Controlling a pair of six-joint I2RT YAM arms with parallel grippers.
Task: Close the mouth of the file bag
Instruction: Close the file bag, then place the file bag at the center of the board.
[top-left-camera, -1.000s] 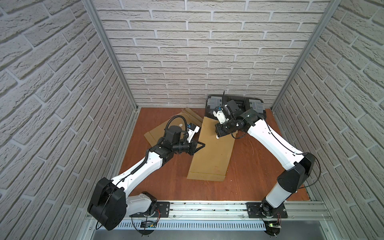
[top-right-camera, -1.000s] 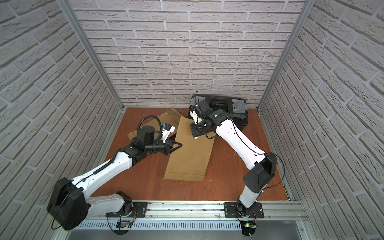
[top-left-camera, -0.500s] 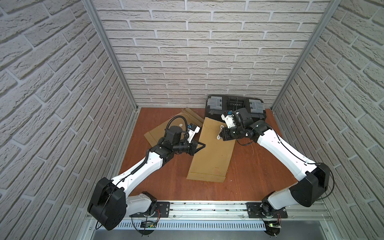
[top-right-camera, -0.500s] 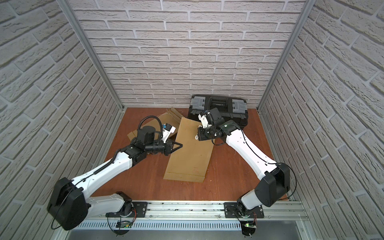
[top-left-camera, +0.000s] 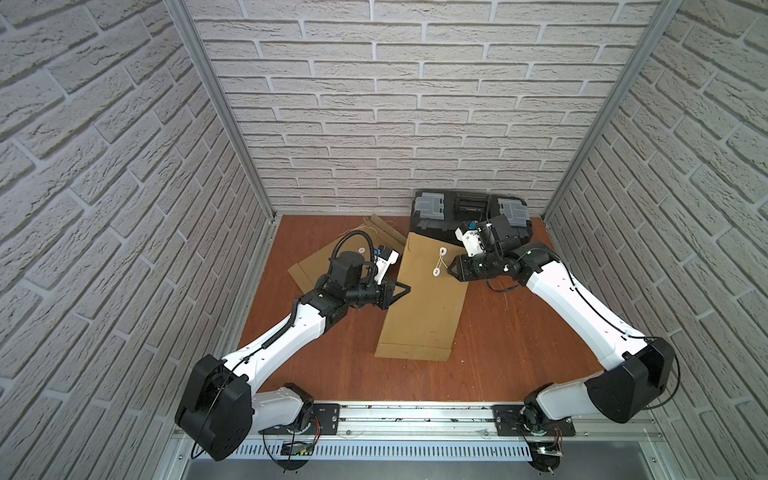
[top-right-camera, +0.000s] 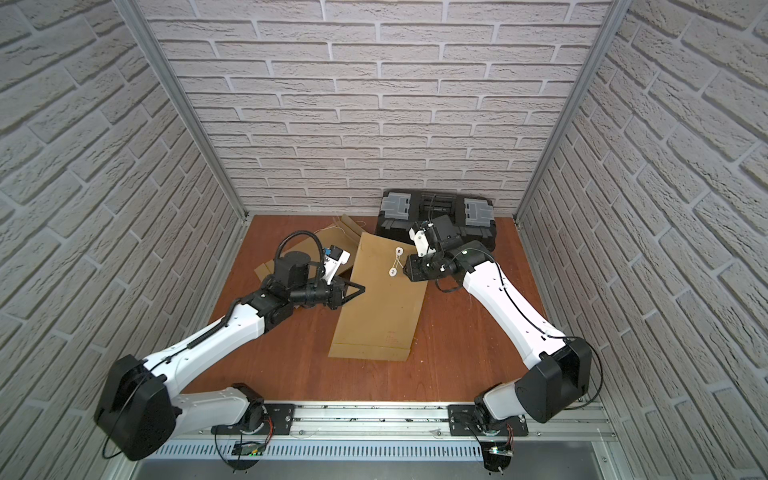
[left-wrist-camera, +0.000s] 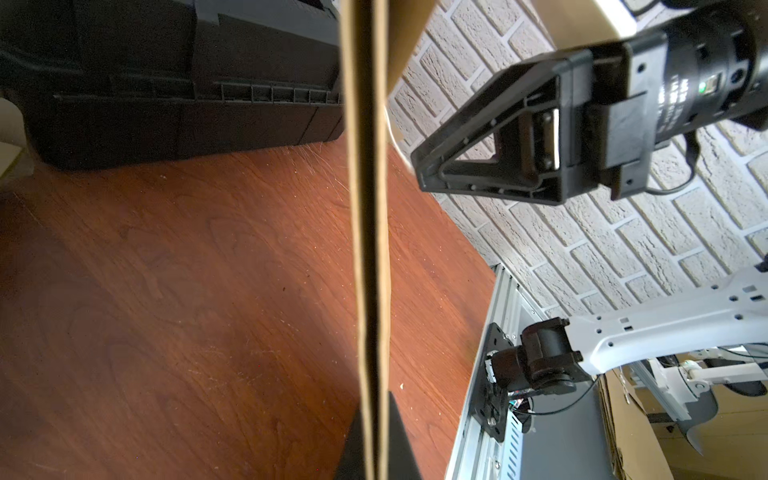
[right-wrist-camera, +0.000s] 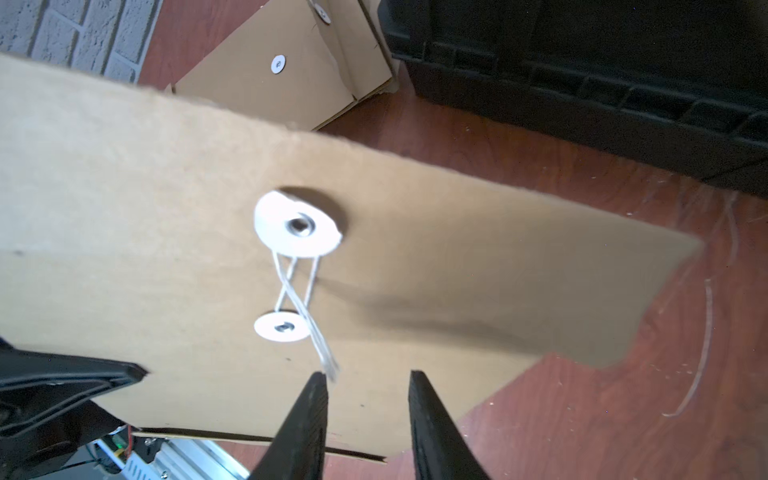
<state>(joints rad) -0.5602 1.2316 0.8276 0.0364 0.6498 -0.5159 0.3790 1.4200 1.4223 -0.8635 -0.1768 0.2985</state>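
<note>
Brown kraft file bag (top-left-camera: 424, 316) held up by its left edge in the left gripper, tilted above the middle of the table (top-left-camera: 519, 353), bottom seam at the near end, mouth at the far end. White string (right-wrist-camera: 297, 286) crossed between two white round discs, upper disc (right-wrist-camera: 297, 224) and lower disc (right-wrist-camera: 282, 327), loose tail trailing past the lower one

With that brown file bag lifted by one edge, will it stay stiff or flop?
Probably semi-stiff: the file bag looks thin edge-on and bows slightly. Likely light: the left gripper pinches only its edge. Its string looks limp.
</note>
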